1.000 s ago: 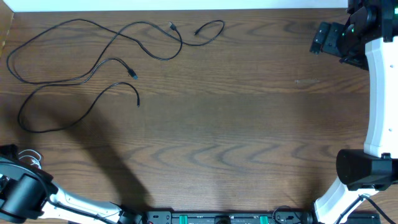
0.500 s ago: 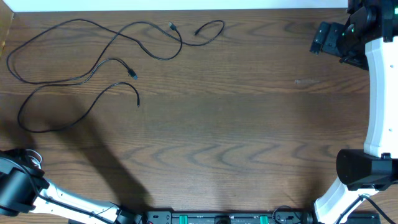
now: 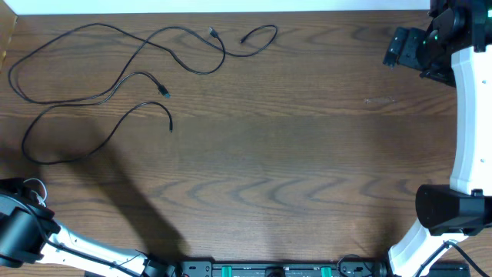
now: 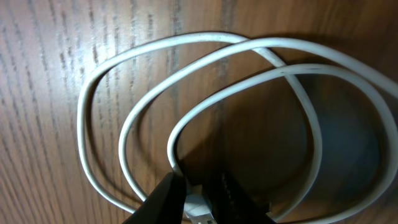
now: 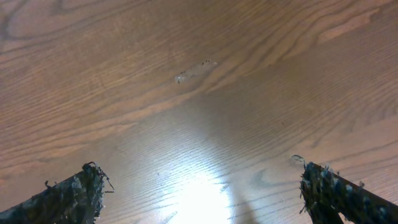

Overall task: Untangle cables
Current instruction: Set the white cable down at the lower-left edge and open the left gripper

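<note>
Barely started: left gripper point(image 4: 198, 202) pinched narrow on the coiled white cable point(image 4: 199, 35), lower left; black cables point(image 3: 201, 73) lay crossed, upper left, untouched. Right gripper point(image 5: 200, 180) wide, empty.

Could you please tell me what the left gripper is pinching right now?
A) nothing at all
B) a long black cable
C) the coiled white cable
C: in the left wrist view the left gripper pinches a strand of the white cable, away from the black cables.
</note>
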### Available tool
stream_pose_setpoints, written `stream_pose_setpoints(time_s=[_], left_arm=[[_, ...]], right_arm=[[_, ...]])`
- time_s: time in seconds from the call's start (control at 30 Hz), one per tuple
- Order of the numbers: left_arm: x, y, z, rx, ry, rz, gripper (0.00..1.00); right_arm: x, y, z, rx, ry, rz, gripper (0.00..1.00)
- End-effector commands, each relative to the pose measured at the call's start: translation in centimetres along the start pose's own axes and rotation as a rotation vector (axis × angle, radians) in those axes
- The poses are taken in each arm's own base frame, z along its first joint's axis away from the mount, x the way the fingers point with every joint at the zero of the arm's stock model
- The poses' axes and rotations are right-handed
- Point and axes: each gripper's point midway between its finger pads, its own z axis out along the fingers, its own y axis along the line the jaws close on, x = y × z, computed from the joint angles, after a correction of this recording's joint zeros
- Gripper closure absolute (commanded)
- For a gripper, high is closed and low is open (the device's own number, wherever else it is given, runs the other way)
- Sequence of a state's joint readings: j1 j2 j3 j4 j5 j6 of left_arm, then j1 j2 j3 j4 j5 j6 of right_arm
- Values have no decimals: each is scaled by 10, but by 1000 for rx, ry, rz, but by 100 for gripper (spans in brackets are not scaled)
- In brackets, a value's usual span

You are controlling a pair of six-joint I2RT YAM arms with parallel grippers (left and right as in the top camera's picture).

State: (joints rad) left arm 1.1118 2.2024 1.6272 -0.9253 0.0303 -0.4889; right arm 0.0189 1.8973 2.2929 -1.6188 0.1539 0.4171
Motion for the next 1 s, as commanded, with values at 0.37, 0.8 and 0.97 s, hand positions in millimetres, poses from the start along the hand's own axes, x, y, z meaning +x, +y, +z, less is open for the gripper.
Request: stream_pose_setpoints(time_s=[0.37, 0.8, 0.97], left_arm=[[-5, -44, -20, 184, -2, 112, 79], [-6, 22, -32, -156, -62, -12, 59], [-6, 35, -35, -223, -80, -41, 52]], right_arm=[[1, 0, 2, 10, 4, 9, 1], [1, 0, 2, 10, 4, 9, 1], [1, 0, 2, 10, 4, 9, 1]])
